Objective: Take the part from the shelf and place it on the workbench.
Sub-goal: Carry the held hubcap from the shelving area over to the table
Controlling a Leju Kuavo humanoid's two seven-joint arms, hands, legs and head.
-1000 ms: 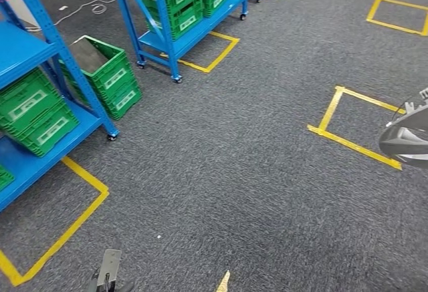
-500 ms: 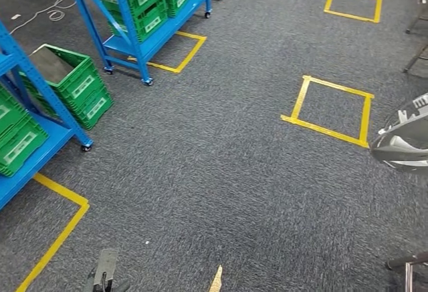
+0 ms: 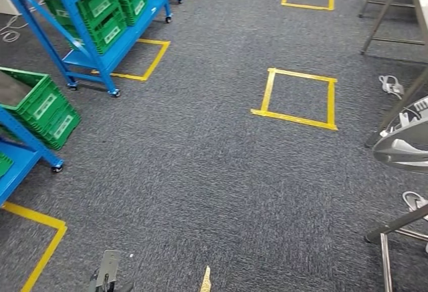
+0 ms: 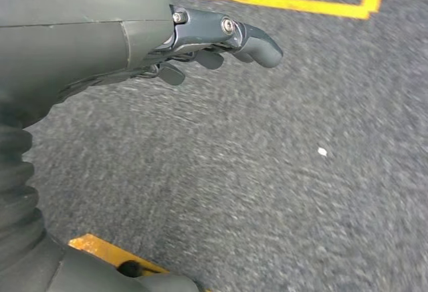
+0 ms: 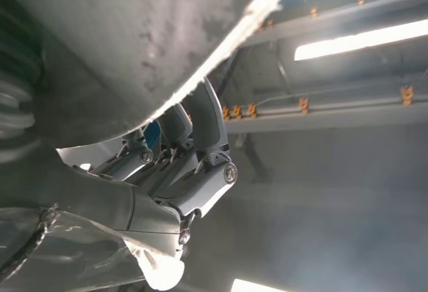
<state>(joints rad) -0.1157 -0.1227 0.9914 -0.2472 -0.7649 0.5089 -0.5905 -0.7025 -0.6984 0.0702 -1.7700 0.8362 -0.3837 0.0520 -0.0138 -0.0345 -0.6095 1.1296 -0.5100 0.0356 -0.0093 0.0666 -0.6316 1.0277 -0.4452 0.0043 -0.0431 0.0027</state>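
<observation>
Right wrist view: right hand [image 5: 192, 165] is gripping the part [image 5: 151, 31], carrying it to the workbench.
Left hand [image 4: 217, 38] is hanging loosely uncurled, holding nothing.

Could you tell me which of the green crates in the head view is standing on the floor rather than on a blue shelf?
The open green crate at the left edge stands on the carpet; the others sit on the blue shelf.

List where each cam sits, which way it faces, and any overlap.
Head view: high on body, facing forward-down at carpet, blue shelves, yellow tape square; grey part at right edge.
Left wrist view: behind empty left robot hand, facing down at carpet.
Right wrist view: behind right robot hand gripping the grey part, facing ceiling lights.
Shared: carpet and yellow tape, head and left wrist.
</observation>
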